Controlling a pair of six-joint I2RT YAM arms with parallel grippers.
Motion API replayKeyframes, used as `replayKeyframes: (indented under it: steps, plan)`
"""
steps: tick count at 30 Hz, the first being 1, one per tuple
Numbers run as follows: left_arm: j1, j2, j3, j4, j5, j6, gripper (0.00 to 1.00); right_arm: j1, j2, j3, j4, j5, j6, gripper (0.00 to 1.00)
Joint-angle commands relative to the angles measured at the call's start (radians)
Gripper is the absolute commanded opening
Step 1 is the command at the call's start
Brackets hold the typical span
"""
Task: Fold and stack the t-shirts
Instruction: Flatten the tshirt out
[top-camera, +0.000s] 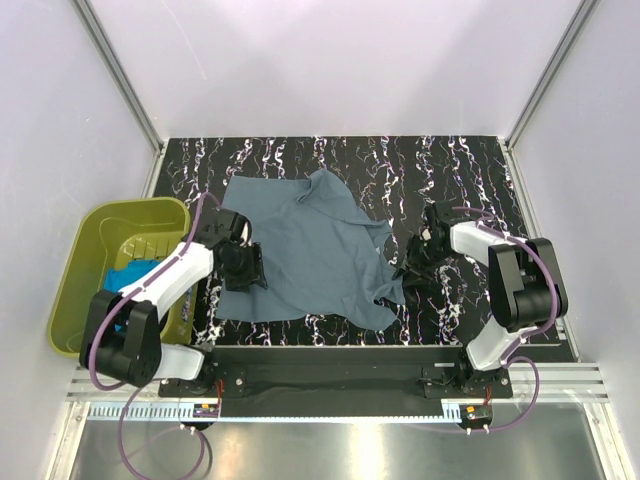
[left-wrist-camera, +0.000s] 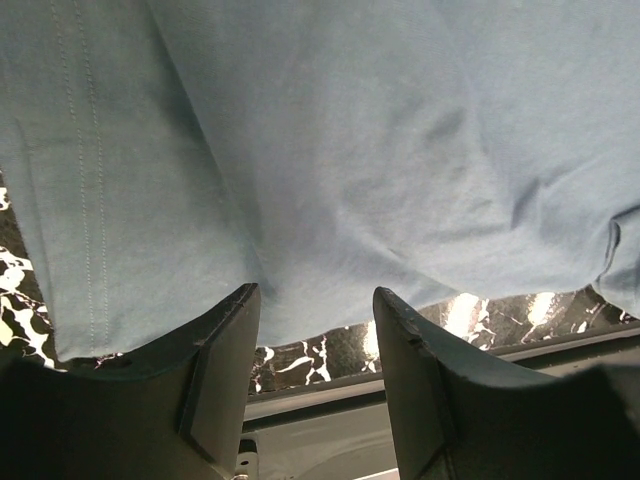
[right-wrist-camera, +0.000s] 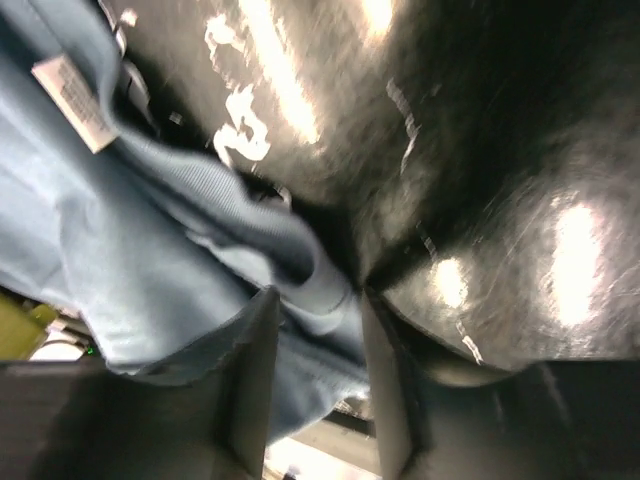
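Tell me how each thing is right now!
grey-blue t-shirt: unfolded, lying rumpled on the table.
turquoise t-shirt: bunched up inside the tub.
green tub: upright, holding the turquoise t-shirt.
left gripper: jaws open at the grey-blue t-shirt's edge.
right gripper: jaws closing on a fold of the grey-blue t-shirt.

Two t-shirts are visible: one grey-blue t-shirt (top-camera: 310, 250) and one turquoise t-shirt (top-camera: 135, 272). There is one green tub (top-camera: 90, 240). Two pincers: left pincer (top-camera: 243, 268), right pincer (top-camera: 415, 262).

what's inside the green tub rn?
A turquoise t-shirt, bunched up. The left arm covers part of the tub, so anything beneath it or under the shirt is hidden.
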Motion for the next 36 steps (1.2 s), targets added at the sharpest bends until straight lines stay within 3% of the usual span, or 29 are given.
replayKeyframes:
  steps: [1, 4, 8, 13, 17, 18, 19, 20, 23, 28, 29, 31, 36]
  plan:
    - [0.025, 0.018, -0.002, 0.036, 0.008, 0.031, 0.54, 0.003, 0.008, 0.020, 0.062, 0.074, 0.026, 0.37]
    - [0.045, 0.028, -0.002, 0.036, 0.010, 0.046, 0.54, 0.003, 0.016, 0.049, 0.053, 0.139, 0.031, 0.27]
    - [0.065, 0.036, 0.005, 0.038, 0.013, 0.050, 0.54, -0.013, 0.014, 0.101, -0.017, 0.324, 0.034, 0.00]
    - [0.080, 0.050, 0.017, 0.050, 0.008, 0.048, 0.54, -0.053, -0.027, 0.227, -0.164, 0.584, -0.086, 0.00]
    - [0.082, 0.051, 0.034, 0.050, 0.005, 0.045, 0.53, -0.053, -0.069, 0.307, -0.185, 0.765, -0.209, 0.14]
    - [0.080, 0.042, 0.040, 0.048, 0.008, 0.043, 0.53, -0.053, -0.069, 0.356, -0.192, 0.762, -0.235, 0.27]
    - [0.080, 0.035, 0.052, 0.044, 0.010, 0.045, 0.53, -0.053, -0.064, 0.387, -0.227, 0.729, -0.238, 0.31]
    - [0.082, 0.021, 0.060, 0.041, 0.008, 0.037, 0.53, -0.052, -0.055, 0.442, -0.247, 0.695, -0.239, 0.41]
    - [0.080, -0.008, 0.077, 0.022, 0.000, 0.013, 0.53, -0.029, -0.072, 0.497, -0.307, 0.503, -0.210, 0.54]
    - [0.091, -0.123, 0.035, 0.002, -0.023, -0.087, 0.53, 0.210, -0.161, 0.433, -0.324, 0.381, -0.135, 0.72]
    - [0.094, -0.146, 0.023, -0.008, -0.029, -0.101, 0.53, 0.241, -0.176, 0.392, -0.311, 0.291, -0.103, 0.76]
    - [0.097, -0.224, -0.009, -0.019, -0.055, -0.138, 0.54, 0.325, -0.175, 0.355, -0.262, 0.220, -0.060, 0.76]
    - [0.100, -0.378, -0.075, -0.060, -0.059, -0.190, 0.54, 0.454, -0.097, 0.278, -0.166, 0.187, -0.011, 0.45]
